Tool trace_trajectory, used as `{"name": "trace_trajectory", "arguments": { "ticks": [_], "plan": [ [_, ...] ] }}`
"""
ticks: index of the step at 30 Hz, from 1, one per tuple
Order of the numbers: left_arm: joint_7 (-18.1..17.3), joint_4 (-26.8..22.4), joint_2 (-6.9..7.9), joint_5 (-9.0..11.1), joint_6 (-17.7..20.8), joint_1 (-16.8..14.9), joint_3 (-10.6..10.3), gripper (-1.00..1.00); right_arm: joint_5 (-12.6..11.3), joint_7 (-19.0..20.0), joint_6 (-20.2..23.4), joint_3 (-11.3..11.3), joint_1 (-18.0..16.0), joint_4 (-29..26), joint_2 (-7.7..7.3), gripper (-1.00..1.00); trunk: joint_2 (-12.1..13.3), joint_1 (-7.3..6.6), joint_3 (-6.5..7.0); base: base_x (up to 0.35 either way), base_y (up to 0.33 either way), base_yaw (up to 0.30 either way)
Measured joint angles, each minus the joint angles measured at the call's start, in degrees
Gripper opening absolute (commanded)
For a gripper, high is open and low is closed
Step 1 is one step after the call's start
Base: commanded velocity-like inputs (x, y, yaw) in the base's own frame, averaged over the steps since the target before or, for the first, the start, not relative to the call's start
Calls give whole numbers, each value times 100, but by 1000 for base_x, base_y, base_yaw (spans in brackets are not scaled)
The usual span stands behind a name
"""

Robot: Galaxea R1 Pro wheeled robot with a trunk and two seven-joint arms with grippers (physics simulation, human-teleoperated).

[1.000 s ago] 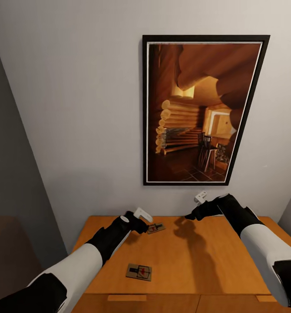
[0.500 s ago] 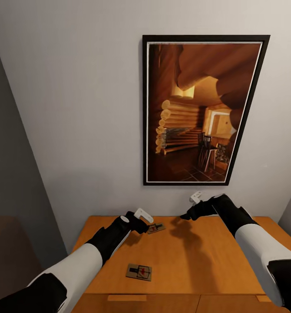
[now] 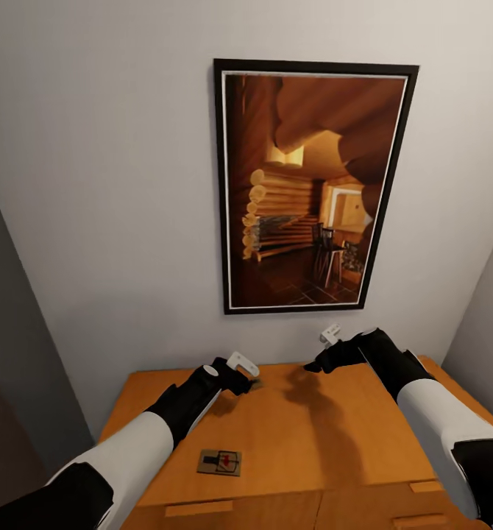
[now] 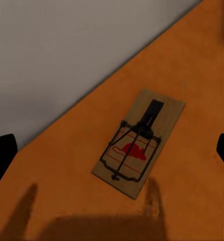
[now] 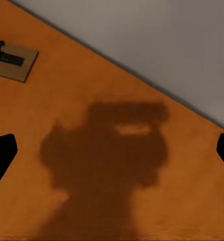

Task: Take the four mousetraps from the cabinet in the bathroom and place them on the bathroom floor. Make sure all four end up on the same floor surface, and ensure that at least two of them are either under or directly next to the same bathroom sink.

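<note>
view shifted since a second ago, camera moved, traps unmoved | cabinet point(image 3: 327, 434) top: two mousetraps seen | far mousetrap point(image 4: 138, 142) framed under left gripper point(image 3: 240, 381), fingers wide | near mousetrap point(image 3: 220, 462) by front edge | right gripper point(image 3: 321, 362) wide, empty | none floored yet

The orange-brown cabinet top point(image 5: 142, 211) lies below the camera, with the grey wall point(image 5: 157, 35) meeting its far edge. A dark shadow of the gripper falls across the wood. One mousetrap point(image 5: 11, 61) lies flat near the wall, partly cut off, and both black jaws stand wide apart.
</note>
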Motion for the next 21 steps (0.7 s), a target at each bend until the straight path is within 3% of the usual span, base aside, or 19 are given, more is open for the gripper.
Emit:
{"name": "trace_trajectory", "arguments": {
  "ticks": [10, 21],
  "plan": [
    [0, 0, 0, -11, -4, 3, 5, 100, -10, -5, -1, 2, 0, 3, 0, 100, 0, 0, 0, 0, 0, -234],
    [-7, 4, 0, -16, -6, 1, 0, 100, -9, -7, -7, -6, 0, 4, -3, 100, 0, 0, 0, 0, 0, -40]
  ]
}}
